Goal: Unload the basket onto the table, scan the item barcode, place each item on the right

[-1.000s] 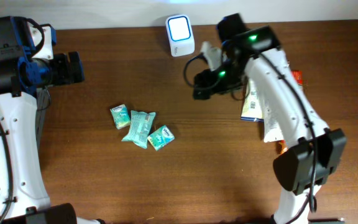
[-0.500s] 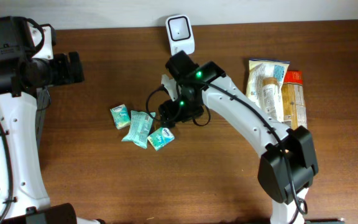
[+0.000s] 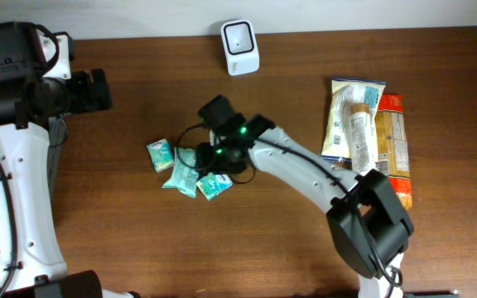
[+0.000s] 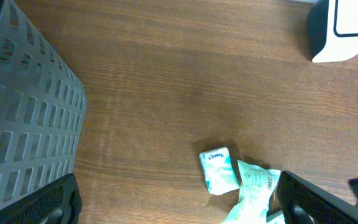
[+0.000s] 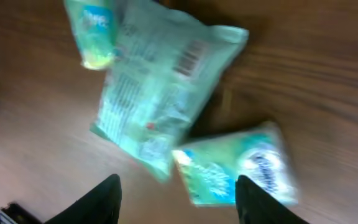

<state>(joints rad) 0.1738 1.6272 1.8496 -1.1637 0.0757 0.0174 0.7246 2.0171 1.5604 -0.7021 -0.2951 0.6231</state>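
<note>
The right claw (image 5: 178, 190) has its two fingers spread with nothing between them: it is open and holds nothing. In its wrist view a small green-and-white tissue packet (image 5: 238, 167) lies just ahead of the fingertips, off toward the right finger rather than centred in the gap. The packet's long axis runs roughly across the view, close to the line from one finger to the other. As the claw stands, closing would likely bear on the packet's ends, so a slight turn or sidestep looks needed.

Beyond it, touching or overlapping its near corner, lies a larger pale-green packet (image 5: 160, 93). Its long axis points away from the claw and its printed barcode faces up at the far end. A third small packet (image 5: 92, 28) sits past that, at the far left.

From overhead, the right arm reaches in from the counter's front right, stretched low across the middle, with its wrist over the cluster left of centre. The barcode scanner (image 3: 240, 37) stands well apart at the back edge. Two snack bags (image 3: 354, 120) lie near the right edge.

The left claw (image 4: 179, 208) hangs wide open and empty near the left edge beside a grey basket (image 4: 23, 124), farther from the packets than the right arm.
</note>
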